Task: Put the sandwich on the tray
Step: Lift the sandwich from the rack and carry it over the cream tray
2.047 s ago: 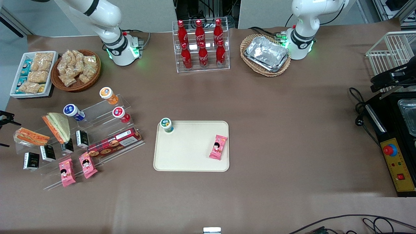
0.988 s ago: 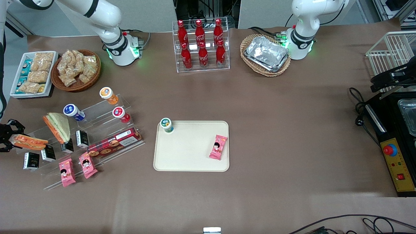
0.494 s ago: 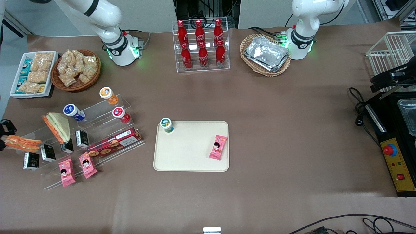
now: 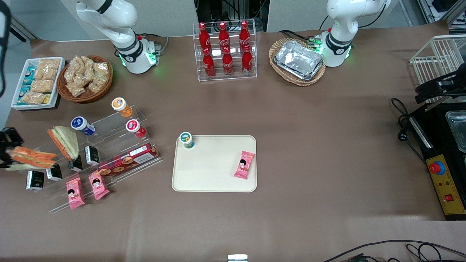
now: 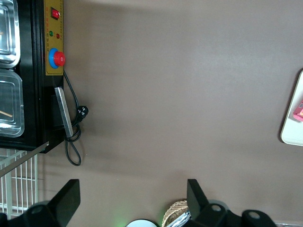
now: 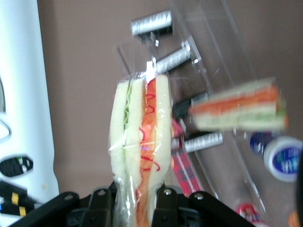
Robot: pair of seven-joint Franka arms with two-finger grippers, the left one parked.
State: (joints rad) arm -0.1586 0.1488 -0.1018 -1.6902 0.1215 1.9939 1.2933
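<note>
The sandwich [image 6: 140, 156] is clamped between the fingers of the gripper [image 6: 132, 201], lifted above the clear stepped stand [image 4: 91, 153] at the working arm's end of the table. Just beside the gripper [image 4: 5, 151], a taller triangular sandwich [image 4: 65, 142] stands on the stand. The tray [image 4: 211, 174] lies well apart from the gripper, carrying a pink packet [image 4: 244, 165] and a small cup [image 4: 186, 139].

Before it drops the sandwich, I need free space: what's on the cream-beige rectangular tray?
On the cream-beige tray: a green-lidded cup and a pink snack packet. The gripper holds the clear-wrapped sandwich at the working arm's end.
</note>
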